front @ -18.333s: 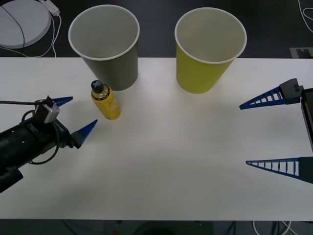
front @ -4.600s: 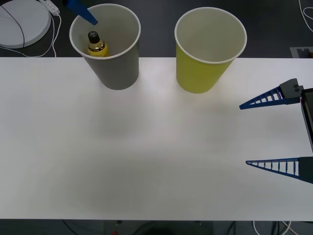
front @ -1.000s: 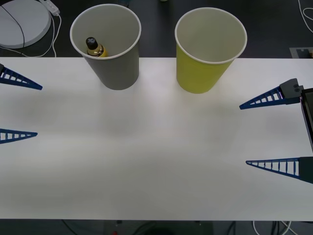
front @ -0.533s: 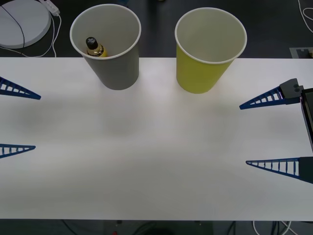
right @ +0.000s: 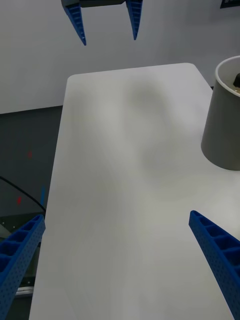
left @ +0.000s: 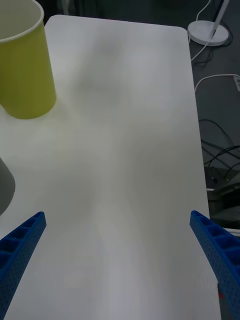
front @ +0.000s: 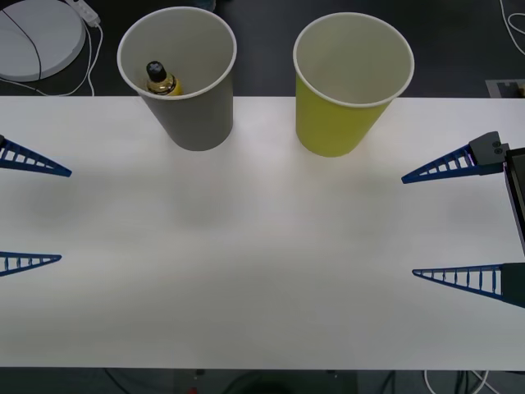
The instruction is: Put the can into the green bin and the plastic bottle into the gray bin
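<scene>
The plastic bottle stands inside the gray bin at the upper left of the front view, its black cap just below the white rim, leaning against the bin's near-left wall. Where it stood on the table beside that bin 18.3 seconds ago, the surface is now bare. The left gripper, which hung over the bin's rim 4.6 seconds ago, has pulled back to the far left edge of the frame, its 2 blue fingers spread wide apart and holding nothing; over the last second it has slid a little lower along that edge.

The right gripper sits at the right edge of the frame, fingers likewise splayed and empty, exactly where it was in all 4 earlier front views. The green bin stands upper centre-right, its white inside showing no contents.

That leaves 1 of the task's 2 deliveries apparently done: bottle in gray. No can is visible on the tabletop in the front view or either wrist view, so the green-bin half looks to have nothing to act on here, and both arms appear parked. From the right wrist, the gray bin's wall shows at mid-right with the left gripper high in the frame.
</scene>
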`<action>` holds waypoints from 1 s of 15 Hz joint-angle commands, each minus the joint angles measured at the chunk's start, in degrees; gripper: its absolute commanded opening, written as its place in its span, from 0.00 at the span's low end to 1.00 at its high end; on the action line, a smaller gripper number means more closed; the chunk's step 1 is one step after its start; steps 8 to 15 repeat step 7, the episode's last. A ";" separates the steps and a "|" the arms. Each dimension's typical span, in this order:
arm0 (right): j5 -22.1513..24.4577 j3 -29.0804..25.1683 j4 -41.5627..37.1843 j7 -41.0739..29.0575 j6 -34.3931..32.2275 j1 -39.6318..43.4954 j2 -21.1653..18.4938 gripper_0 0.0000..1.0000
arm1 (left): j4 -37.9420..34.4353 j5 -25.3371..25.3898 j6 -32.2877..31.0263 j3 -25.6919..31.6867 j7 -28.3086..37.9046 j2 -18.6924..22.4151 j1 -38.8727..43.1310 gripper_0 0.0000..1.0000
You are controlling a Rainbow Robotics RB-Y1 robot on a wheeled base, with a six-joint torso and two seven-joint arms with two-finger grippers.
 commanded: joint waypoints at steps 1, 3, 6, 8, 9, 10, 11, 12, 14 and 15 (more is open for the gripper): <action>0.00 0.00 0.00 0.00 0.00 0.00 0.00 1.00 | -0.23 0.70 -0.02 0.50 -0.25 0.00 0.98 1.00; 0.00 0.00 0.00 0.00 0.00 0.00 0.00 1.00 | -0.23 0.79 0.06 0.50 -0.34 0.00 1.06 1.00; 0.00 0.00 0.00 0.00 0.00 0.00 0.00 1.00 | -0.23 0.79 0.06 0.50 -0.34 0.00 1.06 1.00; 0.00 0.00 0.00 0.00 0.00 0.00 0.00 1.00 | -0.23 0.79 0.06 0.50 -0.34 0.00 1.06 1.00; 0.00 0.00 0.00 0.00 0.00 0.00 0.00 1.00 | -0.23 0.79 0.06 0.50 -0.34 0.00 1.06 1.00; 0.00 0.00 0.00 0.00 0.00 0.00 0.00 1.00 | -0.23 0.79 0.06 0.50 -0.34 0.00 1.06 1.00; 0.00 0.00 0.00 0.00 0.00 0.00 0.00 1.00 | -0.23 0.79 0.06 0.50 -0.34 0.00 1.06 1.00; 0.00 0.00 0.00 0.00 0.00 0.00 0.00 1.00 | -0.23 0.79 0.06 0.50 -0.34 0.00 1.06 1.00; 0.00 0.00 0.00 0.00 0.00 0.00 0.00 1.00 | -0.23 0.79 0.06 0.50 -0.34 0.00 1.06 1.00; 0.00 0.00 0.00 0.00 0.00 0.00 0.00 1.00 | -0.23 0.79 0.06 0.50 -0.34 0.00 1.06 1.00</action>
